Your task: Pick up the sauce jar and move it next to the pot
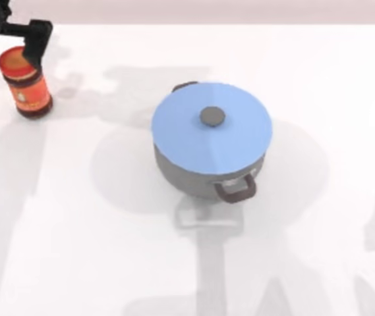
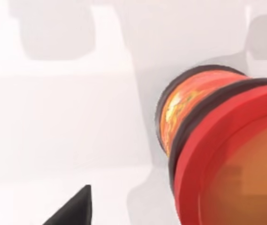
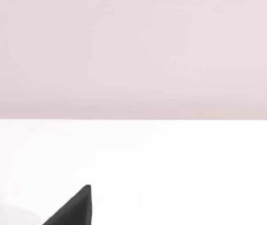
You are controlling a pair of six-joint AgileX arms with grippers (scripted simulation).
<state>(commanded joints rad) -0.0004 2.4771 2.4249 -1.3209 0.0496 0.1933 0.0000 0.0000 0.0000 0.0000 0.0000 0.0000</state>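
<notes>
The sauce jar stood upright, long axis vertical, lid up, directly beneath the left gripper, whose spread fingers straddled its lid without pinching.

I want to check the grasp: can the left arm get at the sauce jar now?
Probably yes. The left claw is already at the sauce jar, one finger beside its lid, with nothing between.

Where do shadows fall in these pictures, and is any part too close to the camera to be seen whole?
Top view: soft grey shadows surround the pot and stretch below the sauce jar. Left wrist view: the jar fills the right part of the frame, cut off at the edge. Right wrist view: the pale table, a pinkish background and a dark gripper fingertip, without shadows.
</notes>
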